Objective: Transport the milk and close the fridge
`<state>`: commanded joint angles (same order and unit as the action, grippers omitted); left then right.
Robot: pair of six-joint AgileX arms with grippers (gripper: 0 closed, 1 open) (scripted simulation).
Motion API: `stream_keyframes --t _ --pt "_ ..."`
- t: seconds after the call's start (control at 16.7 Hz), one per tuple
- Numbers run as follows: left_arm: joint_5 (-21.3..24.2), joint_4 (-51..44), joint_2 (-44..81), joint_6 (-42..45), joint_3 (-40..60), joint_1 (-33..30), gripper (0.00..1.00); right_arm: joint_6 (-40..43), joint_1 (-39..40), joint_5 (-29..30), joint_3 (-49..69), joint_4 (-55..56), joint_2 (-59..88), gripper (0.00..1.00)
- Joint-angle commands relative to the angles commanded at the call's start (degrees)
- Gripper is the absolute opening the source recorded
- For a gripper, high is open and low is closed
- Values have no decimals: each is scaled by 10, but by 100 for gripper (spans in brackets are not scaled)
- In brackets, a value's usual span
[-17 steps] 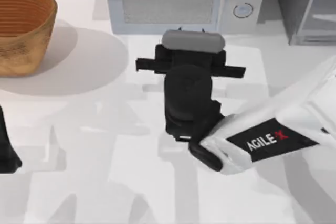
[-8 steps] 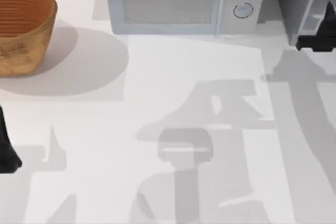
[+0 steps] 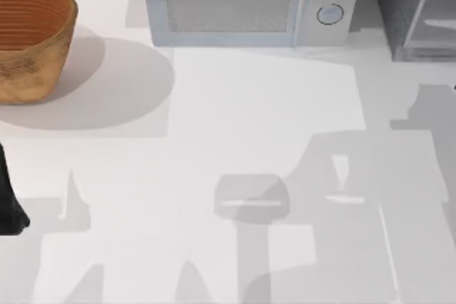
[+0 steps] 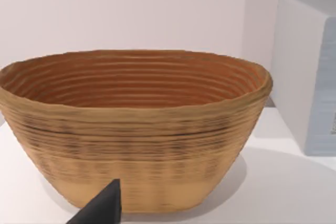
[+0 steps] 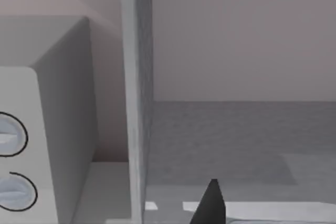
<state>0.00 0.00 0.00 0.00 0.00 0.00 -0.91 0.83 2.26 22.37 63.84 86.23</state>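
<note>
My left tool (image 3: 8, 201) sits parked at the surface's (image 3: 235, 126) left edge, facing the basket (image 4: 136, 129). My right tool (image 5: 209, 203) looks into the fridge (image 3: 410, 12) at the far right corner; whether either tool is apart or together I cannot tell.

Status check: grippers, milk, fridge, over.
Left gripper parked at table's left edge, near basket. Right gripper fingertip facing into fridge, door open. Microwave beside fridge.

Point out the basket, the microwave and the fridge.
basket (image 3: 32, 40): top view, woven outer wall.
microwave (image 3: 228, 1): top view, door window.
fridge (image 3: 413, 5): top view, glassy door panel at the table's right.
</note>
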Motion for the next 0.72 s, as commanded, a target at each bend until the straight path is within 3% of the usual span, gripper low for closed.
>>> stream_keyframes --t 0.36,0.72 --pt "0 0 0 0 0 0 100 0 -6 -11 42 -1 37 0" --pt "0 0 0 0 0 0 100 6 -54 -59 243 -25 205 0"
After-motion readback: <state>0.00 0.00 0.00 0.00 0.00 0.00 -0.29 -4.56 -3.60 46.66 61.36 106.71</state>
